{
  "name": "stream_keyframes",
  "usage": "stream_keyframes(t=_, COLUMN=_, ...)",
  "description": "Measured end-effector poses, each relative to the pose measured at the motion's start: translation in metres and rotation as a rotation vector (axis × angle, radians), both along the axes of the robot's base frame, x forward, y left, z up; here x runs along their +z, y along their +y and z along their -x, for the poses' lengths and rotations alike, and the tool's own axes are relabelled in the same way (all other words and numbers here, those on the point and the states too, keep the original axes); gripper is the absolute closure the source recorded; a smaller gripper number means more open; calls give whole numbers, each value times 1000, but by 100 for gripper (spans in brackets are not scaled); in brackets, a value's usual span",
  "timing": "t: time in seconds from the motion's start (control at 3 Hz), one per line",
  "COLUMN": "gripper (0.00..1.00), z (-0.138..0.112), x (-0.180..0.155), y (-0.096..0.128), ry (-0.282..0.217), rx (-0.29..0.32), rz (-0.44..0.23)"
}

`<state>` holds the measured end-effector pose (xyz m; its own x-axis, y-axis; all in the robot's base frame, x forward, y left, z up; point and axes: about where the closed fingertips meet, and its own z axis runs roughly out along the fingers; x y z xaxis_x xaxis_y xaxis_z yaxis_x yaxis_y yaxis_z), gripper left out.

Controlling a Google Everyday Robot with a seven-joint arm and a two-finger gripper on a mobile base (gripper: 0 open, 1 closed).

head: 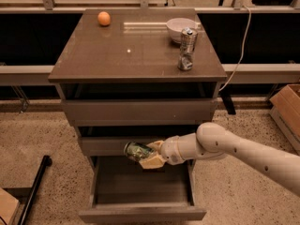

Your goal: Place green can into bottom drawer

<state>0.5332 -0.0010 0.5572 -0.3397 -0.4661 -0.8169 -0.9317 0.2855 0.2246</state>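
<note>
Green can (137, 150) is lying sideways, long axis running roughly left-right, clamped between the fingers of the gripper (148, 154) and hanging over the rear of the open bottom drawer (140, 214), cavity directly below.

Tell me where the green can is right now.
Low centre of the camera view: the small green drink can lies sideways in the tan two-finger gripper, above the open grey-brown bottom drawer.

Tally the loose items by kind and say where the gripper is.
Cans: 2 (green can in the gripper, silver can on the cabinet top)
Bowls: 1
Oranges: 1
Total: 4
The gripper holds the green can above the open bottom drawer.
</note>
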Motion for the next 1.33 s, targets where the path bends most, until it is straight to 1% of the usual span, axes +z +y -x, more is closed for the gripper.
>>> stream_keyframes(t=0.33, gripper=100, z=2, x=-9, y=7, ry=18, rx=-29, rz=8)
stream_keyframes(t=0.67, gripper=100, z=-2, x=-36, y=19, ry=6, rx=-57, rz=-21)
stream_keyframes(t=1.0, gripper=100, z=-7, x=-81, y=23, ry=19, rx=-63, rz=-70)
stream_keyframes(t=1.33, gripper=100, z=-14, x=-127, y=21, ry=41, rx=-41, rz=-124)
